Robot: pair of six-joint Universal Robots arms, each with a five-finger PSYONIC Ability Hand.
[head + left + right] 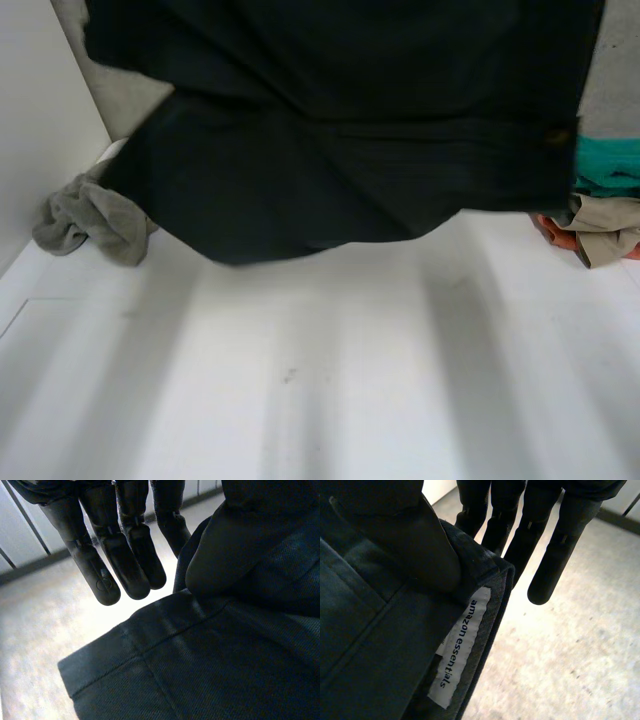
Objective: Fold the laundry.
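Dark garment (340,130) (top cut off) hangs raised; left hand (130,560) and right hand (560,545) seemingly pinch its edge under thumbs.

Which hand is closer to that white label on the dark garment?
Right. The right hand pinches the dark garment beside the label; the left hand pinches another edge.

Bright light on the white table (330,400), dark garment (340,130) nearly black and flat, fingers (134,560) silhouetted against the glow
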